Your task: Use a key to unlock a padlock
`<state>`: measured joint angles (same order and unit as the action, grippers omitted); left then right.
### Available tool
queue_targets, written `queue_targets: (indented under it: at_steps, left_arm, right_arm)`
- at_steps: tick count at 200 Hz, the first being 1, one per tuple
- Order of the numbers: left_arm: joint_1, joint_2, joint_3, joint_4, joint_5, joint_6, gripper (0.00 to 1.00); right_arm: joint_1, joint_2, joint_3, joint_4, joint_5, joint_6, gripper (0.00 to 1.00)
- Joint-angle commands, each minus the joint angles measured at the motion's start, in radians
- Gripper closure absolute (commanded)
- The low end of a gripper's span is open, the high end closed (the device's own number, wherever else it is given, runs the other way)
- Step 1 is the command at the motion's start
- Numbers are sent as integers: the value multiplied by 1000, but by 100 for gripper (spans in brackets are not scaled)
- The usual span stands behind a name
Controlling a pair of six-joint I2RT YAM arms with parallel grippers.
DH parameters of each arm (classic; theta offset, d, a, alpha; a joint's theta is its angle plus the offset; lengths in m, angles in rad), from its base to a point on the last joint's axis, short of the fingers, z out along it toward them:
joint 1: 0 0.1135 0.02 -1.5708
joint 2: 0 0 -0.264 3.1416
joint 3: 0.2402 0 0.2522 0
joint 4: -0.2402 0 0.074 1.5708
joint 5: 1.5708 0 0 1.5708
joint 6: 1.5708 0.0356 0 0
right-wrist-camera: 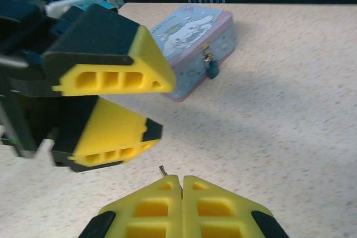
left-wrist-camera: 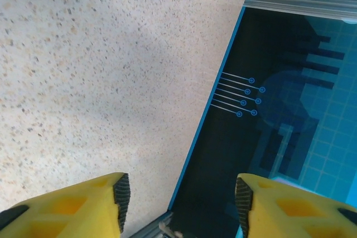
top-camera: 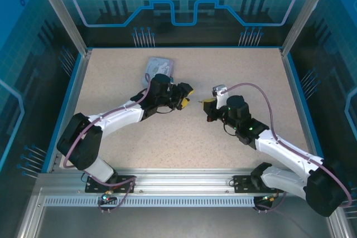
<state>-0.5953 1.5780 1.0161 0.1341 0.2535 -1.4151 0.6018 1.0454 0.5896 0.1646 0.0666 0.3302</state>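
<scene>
**Right gripper pinches the key, padlock hangs on the tin**

Right gripper (right-wrist-camera: 182,179) fingers are pressed flat together at the bottom of the right wrist view. The key (right-wrist-camera: 162,169) is clamped in them, with only a thin metal tip poking out. Beyond it, the padlock (right-wrist-camera: 211,68) hangs at the front clasp of a pale blue cartoon-printed tin box (right-wrist-camera: 189,32), which stands on the speckled table (right-wrist-camera: 290,110). The lid is down, so its contents are hidden. The left gripper (right-wrist-camera: 164,107) hovers just left of the key, jaws spread and holding nothing. Its own camera confirms this, with table and blue edge strip (left-wrist-camera: 207,121) showing between the fingers. From above, the tin lies behind the left wrist, partly covered.
</scene>
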Motion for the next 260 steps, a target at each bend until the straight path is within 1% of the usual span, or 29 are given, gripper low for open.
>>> queue_targets:
  at_steps: [1,22,44,104,138,180,189,218,260]
  left_arm:
    - [-19,-5,79,-125,-13,-16,49]
    - [-33,10,102,-139,-10,-26,53]
    - [-43,23,119,-154,-11,-26,55]
    - [-62,61,147,-164,-11,-31,57]
    - [-66,71,155,-156,-7,-35,67]
    - [-66,74,160,-163,-5,-32,70]
    - [-65,74,159,-163,-5,-32,73]
    - [-65,78,160,-160,-4,-32,77]
    - [-67,84,162,-156,-3,-35,89]
  right_arm:
    - [23,10,32,7,89,-102,100]
    - [35,20,43,14,95,-121,100]
    - [39,35,57,15,91,-126,100]
    - [65,52,81,21,92,-138,100]
    - [87,66,95,10,115,-167,100]
    - [125,85,102,6,198,-224,100]
    - [129,87,102,5,210,-232,100]
    - [134,97,107,9,217,-230,100]
    - [135,100,109,14,217,-222,100]
